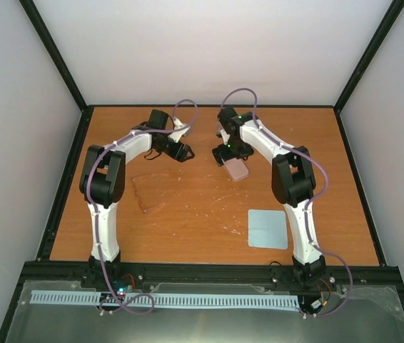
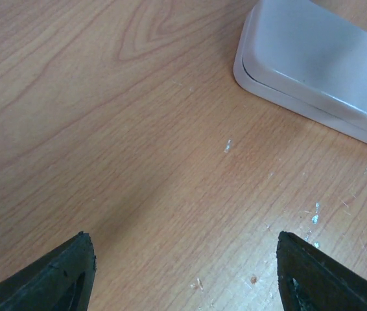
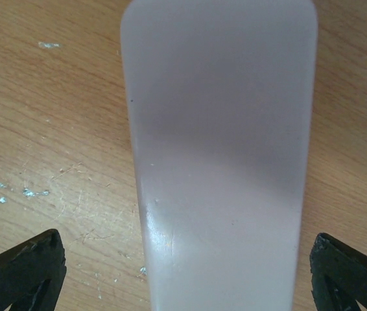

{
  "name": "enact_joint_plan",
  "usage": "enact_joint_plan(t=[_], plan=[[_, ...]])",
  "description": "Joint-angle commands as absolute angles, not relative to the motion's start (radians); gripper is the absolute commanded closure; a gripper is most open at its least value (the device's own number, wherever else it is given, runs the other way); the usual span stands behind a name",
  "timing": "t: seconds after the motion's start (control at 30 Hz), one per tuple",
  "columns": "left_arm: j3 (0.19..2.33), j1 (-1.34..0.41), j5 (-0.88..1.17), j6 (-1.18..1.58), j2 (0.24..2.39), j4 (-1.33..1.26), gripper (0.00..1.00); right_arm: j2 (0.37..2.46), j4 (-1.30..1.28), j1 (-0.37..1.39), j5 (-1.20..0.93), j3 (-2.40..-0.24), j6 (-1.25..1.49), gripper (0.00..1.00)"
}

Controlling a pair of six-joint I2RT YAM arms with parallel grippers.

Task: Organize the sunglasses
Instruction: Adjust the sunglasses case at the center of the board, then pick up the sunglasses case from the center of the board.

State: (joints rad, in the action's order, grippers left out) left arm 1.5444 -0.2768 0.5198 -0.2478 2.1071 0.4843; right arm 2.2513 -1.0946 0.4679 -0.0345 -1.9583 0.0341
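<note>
Right gripper [image 3: 183, 275] released, jaws spread wide either side of the case [image 3: 219, 149], which lies lengthwise between them on the table, seemingly closed; left gripper [image 2: 183, 265] likewise released over bare wood, the case ahead and to one side. Sunglasses [image 1: 150, 194] lie faint on the table by the left arm, well apart from the case, untouched; cloth [image 1: 268, 229] near the right arm. Judged step: securing the case; recommend descending centred and closing squarely across its narrow width, since the smooth rounded shell may slip or skid
</note>
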Motion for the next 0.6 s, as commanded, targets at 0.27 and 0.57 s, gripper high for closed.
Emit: enact_joint_plan(t=[0.27, 0.57], plan=[[1.524, -0.279, 0.535, -0.238, 2.046, 0.447, 0.24, 2.330, -1.094, 0.472, 0.051, -1.954, 0.027, 0.00], [1.523, -0.279, 0.557, -0.233, 2.052, 0.444, 0.28, 2.323, -1.108, 0.472, 0.010, -1.977, 0.033, 0.26]])
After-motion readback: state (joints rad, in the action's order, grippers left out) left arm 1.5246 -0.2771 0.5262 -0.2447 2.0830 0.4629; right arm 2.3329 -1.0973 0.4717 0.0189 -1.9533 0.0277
